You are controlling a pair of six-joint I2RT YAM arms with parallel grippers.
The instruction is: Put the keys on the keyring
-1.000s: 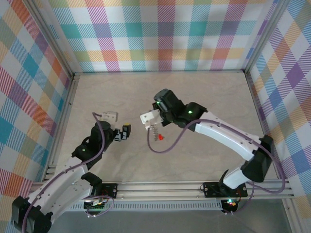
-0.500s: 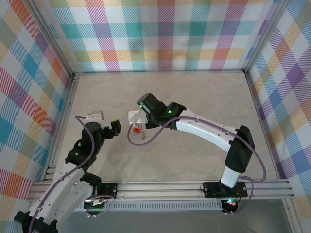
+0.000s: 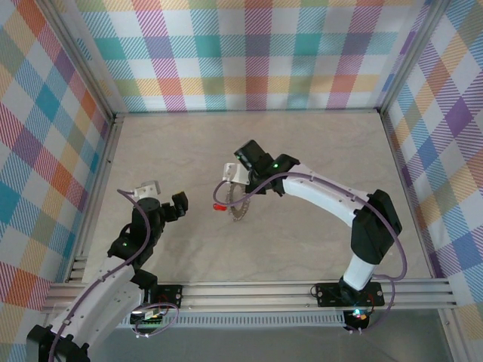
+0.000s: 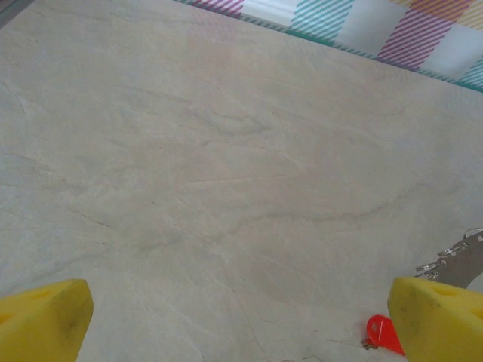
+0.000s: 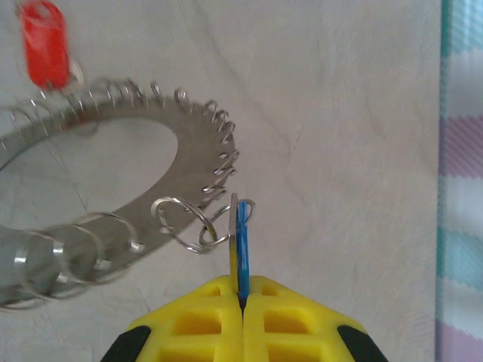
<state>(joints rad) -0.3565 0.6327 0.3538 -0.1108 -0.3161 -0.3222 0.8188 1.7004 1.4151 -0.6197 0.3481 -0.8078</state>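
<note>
Small wire rings [image 3: 240,211] form a wreath on the keyring [image 5: 189,225] over mid-surface [image 3: 317,151], with the red tag [image 3: 217,205] at one side. The right hand [image 5: 241,292] is clamped tight on a thin blue-edged piece [image 5: 241,234] at the wreath's rim, probably a key seen edge-on. The left hand [image 4: 241,317] is spread wide near the tag, gripping nothing.

Pastel plaid walls [image 3: 249,53], beige veined table [image 3: 317,158], silver keyring [image 5: 204,151] with a red tag [image 5: 45,41], yellow right claw [image 5: 243,290].
</note>
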